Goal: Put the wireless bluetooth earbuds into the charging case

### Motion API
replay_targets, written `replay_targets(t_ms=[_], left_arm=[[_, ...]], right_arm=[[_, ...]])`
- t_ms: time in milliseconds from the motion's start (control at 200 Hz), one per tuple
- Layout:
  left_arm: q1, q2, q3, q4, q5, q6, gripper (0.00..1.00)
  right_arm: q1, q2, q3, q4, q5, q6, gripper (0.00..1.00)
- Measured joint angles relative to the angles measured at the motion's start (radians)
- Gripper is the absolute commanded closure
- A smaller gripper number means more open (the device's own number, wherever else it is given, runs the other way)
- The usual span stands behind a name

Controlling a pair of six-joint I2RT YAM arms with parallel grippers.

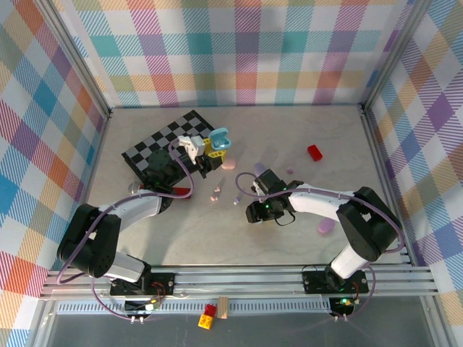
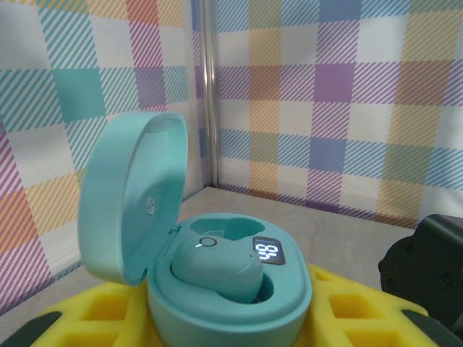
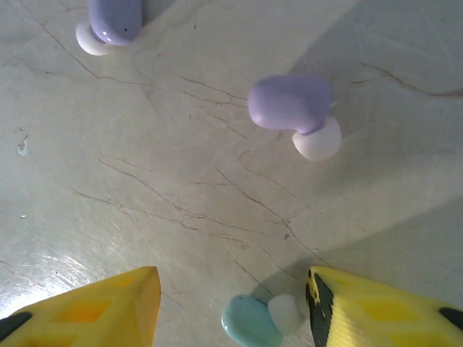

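One teal earbud [image 3: 253, 322]: lies on the table [image 3: 181, 188], closest to the right wrist camera, with its white tip turned toward one finger. Every place below is given from this earbud.
Right gripper [image 3: 231, 285]: the yellow fingers stand apart, one on each side of the teal earbud, and hold nothing. One finger is just beside the white tip; whether it touches, I cannot tell.
Handling: the teal earbud looks tiny, light and glossy-hard, so it would likely skid or pop out of a pinch. The tip seems soft. Best taken across the rounded teal body, not the tip.
Near purple earbud [image 3: 289, 103]: beyond the teal earbud, apart from it.
Far purple earbud [image 3: 116, 18]: farther beyond the teal earbud.
Teal charging case [image 2: 224, 296]: well apart from the teal earbud, toward the back wall. Its lid [image 2: 134, 195] is open, and a seated earbud [image 2: 217, 271] already sits in one socket.
Left gripper [image 2: 224, 329]: clamped on the base of the teal charging case.
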Motion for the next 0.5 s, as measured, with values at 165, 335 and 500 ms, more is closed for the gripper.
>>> replay_targets(t_ms=[165, 335, 500], left_arm=[[0.008, 0.000, -0.002, -0.011, 0.000, 0.000, 0.61], [0.018, 0.000, -0.004, -0.012, 0.000, 0.000, 0.61], [0.024, 0.000, -0.004, -0.012, 0.001, 0.000, 0.61]], right_arm=[[0.004, -0.004, -0.011, 0.013, -0.023, 0.002, 0.45], [0.015, -0.032, -0.045, 0.027, -0.033, 0.021, 0.45], [0.026, -0.042, -0.056, 0.030, -0.033, 0.043, 0.45]])
